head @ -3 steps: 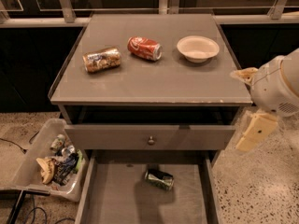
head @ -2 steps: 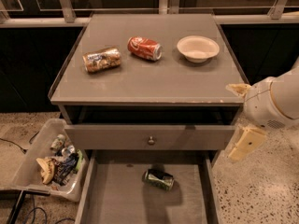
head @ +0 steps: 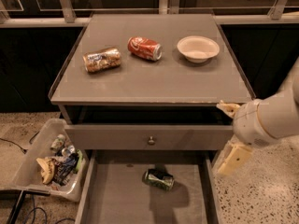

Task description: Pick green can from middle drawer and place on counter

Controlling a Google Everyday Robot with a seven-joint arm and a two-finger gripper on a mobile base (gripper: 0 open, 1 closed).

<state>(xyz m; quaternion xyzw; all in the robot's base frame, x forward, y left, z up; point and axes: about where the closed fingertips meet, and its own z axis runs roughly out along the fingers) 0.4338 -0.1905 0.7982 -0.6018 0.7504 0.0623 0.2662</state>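
Since your gripper (head: 223, 138) hangs wide open and empty at the right edge, just beside the counter (head: 154, 83) corner, watch the swing in: it could clip the drawer (head: 117, 197) wall. The green can (head: 159, 179) lies sideways at bottom centre, so a sloppy pinch probably rolls it.

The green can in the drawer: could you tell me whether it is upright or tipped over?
On its side: the green can lies lengthwise on the middle drawer floor. The gripper hangs apart, at the drawer's right.
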